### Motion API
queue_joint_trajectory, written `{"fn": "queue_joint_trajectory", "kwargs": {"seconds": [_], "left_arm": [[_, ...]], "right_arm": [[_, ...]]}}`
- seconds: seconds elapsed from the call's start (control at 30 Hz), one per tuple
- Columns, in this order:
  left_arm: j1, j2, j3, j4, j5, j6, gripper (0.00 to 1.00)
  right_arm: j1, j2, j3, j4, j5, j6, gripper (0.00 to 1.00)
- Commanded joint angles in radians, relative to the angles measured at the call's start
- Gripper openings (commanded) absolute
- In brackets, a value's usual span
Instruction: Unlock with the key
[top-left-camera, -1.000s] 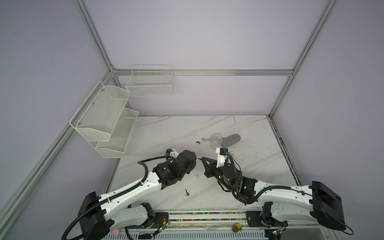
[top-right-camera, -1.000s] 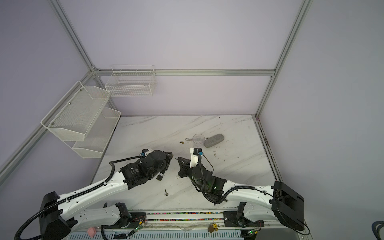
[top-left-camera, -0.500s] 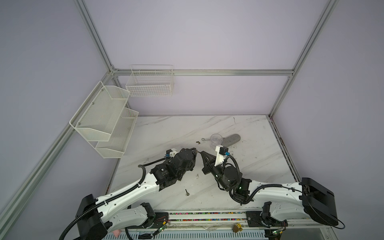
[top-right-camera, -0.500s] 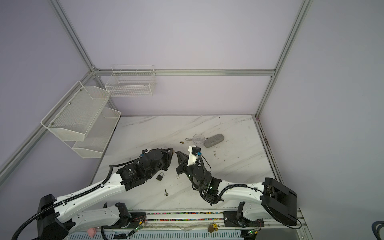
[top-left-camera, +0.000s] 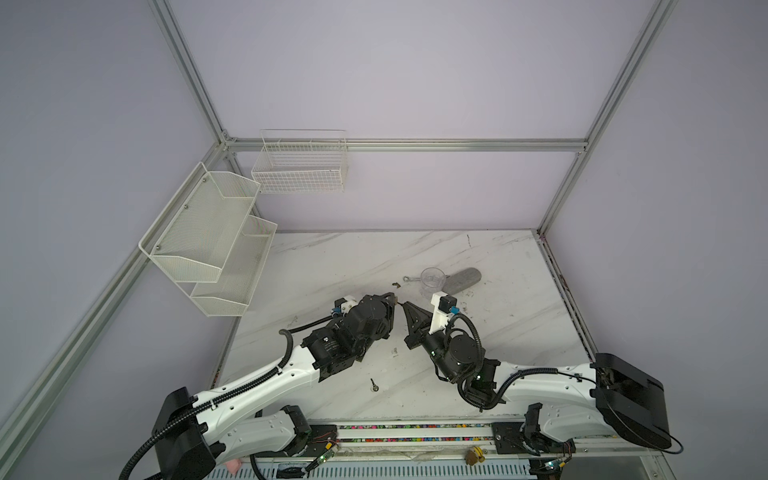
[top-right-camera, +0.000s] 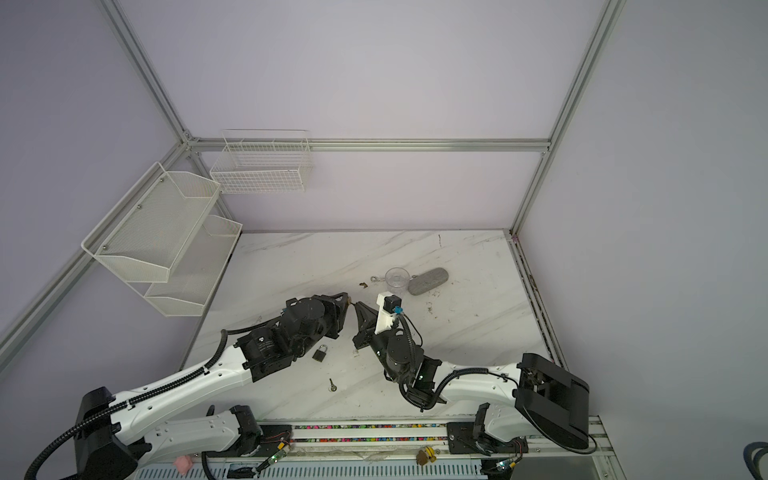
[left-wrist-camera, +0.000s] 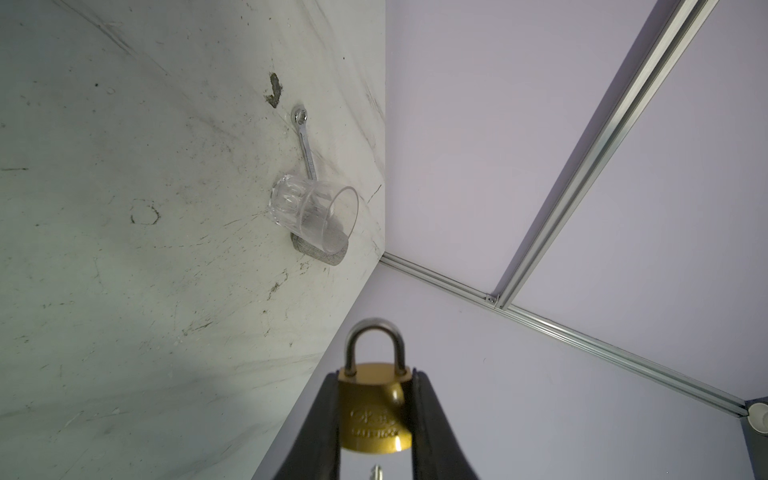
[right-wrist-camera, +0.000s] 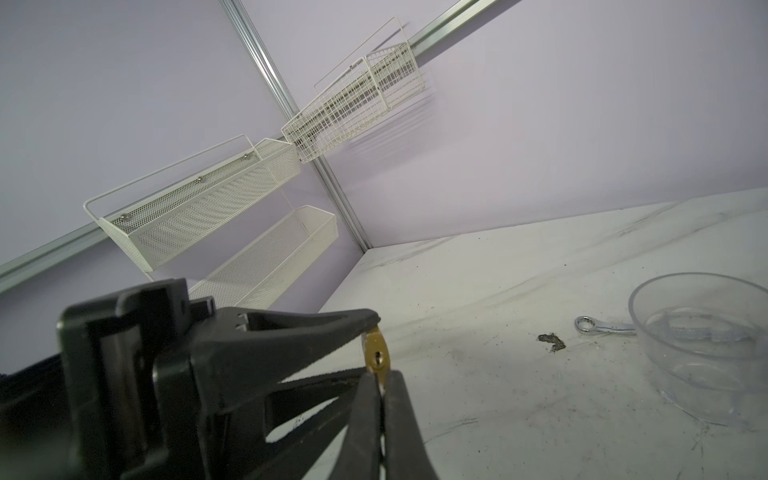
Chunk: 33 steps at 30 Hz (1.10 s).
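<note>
The left gripper (left-wrist-camera: 375, 376) is clamped on a brass padlock (left-wrist-camera: 376, 411), with a finger on each narrow edge of the body. The shackle sticks out past the fingertips, and both of its legs are seated in the body. The right gripper (right-wrist-camera: 380, 375) has its fingers pressed together on a thin key (left-wrist-camera: 376, 473). The key's tip shows just short of the lock's underside, and the keyhole is uncovered in the right wrist view. In both top views the two grippers meet tip to tip above the middle of the marble table (top-left-camera: 332, 270). From that meeting point a clear cup (top-left-camera: 432, 280) stands at about 2 o'clock, with a small wrench (top-left-camera: 409, 279) just beside it at its 9 o'clock and a grey oblong block (top-left-camera: 463, 279) just beside it at its 3 o'clock. A second padlock (top-right-camera: 319, 353) lies on the table at about 7 o'clock from the grippers, close under the left arm. A loose key (top-left-camera: 374, 385) lies farther out near 6 o'clock, apart from that lock.
</note>
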Motion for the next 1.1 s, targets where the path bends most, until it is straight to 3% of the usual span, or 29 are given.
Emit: {"fn": "queue_joint_trajectory", "kwargs": {"seconds": [0.0, 1.07], "left_arm": [[0.003, -0.004, -0.041, 0.051, 0.004, -0.019, 0.0], [0.002, -0.022, -0.047, 0.098, 0.036, 0.022, 0.0]], "right_arm": [[0.006, 0.004, -0.013, 0.06, 0.022, -0.019, 0.0], [0.007, -0.009, 0.032, 0.047, 0.022, -0.093, 0.0]]}}
